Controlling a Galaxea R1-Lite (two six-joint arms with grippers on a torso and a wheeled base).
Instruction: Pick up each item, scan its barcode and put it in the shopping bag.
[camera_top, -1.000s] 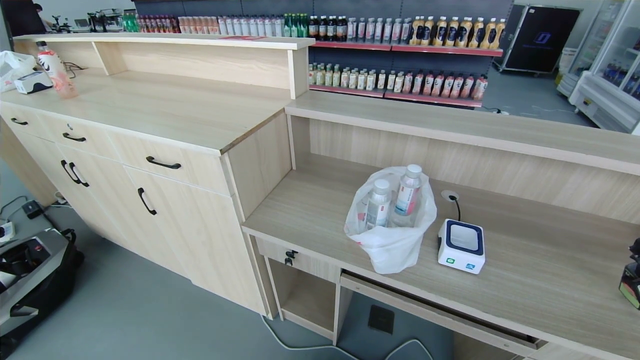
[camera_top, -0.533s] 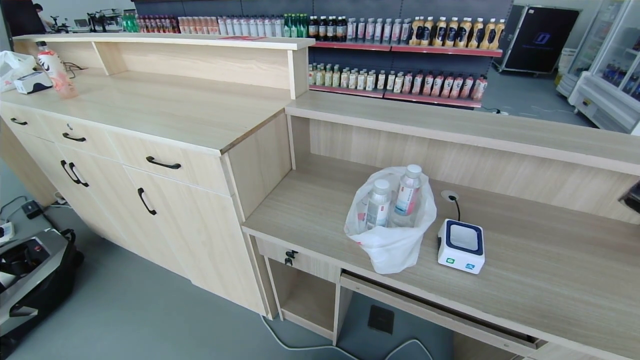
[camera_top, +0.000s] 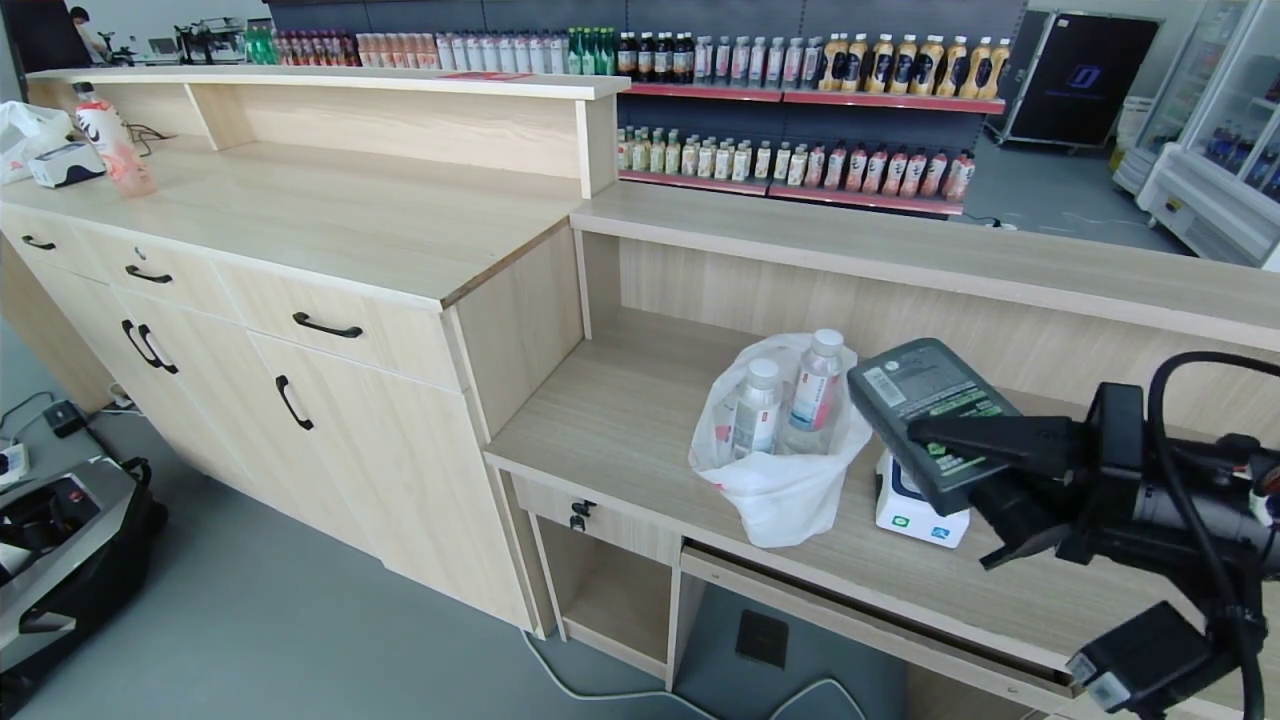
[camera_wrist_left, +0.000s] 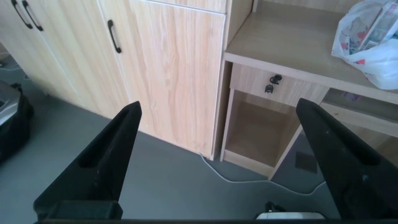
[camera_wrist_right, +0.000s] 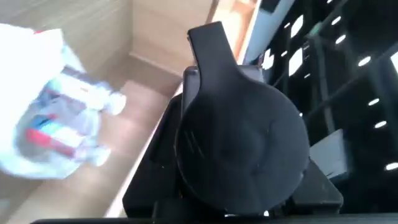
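The long wooden table has a low part on the right, and that is where the work is.

The white shopping bag stands on it, open at the top. Two bottles stand up inside it, side by side.

The right gripper comes in from the right. It is closed tight on a flat dark pack, with one finger lying across the top of the pack. The pack is up in the air, just right of the bag, and looks to be over the scanner. The scanner is a small white box on the table, touching or nearly touching the bag. The pack hides its top.

The left gripper is held out level in front of the counter. Its fingers are wide apart and hold nothing.

I think this is the scan step for the pack. A white sticker with lines sits on the far left corner of the pack and faces up, away from the scanner. So the pack most likely has to be turned over and brought low, so the sticker looks down at the scanner. After that it needs a short trip left, above the bottle tops, and then down into the bag.
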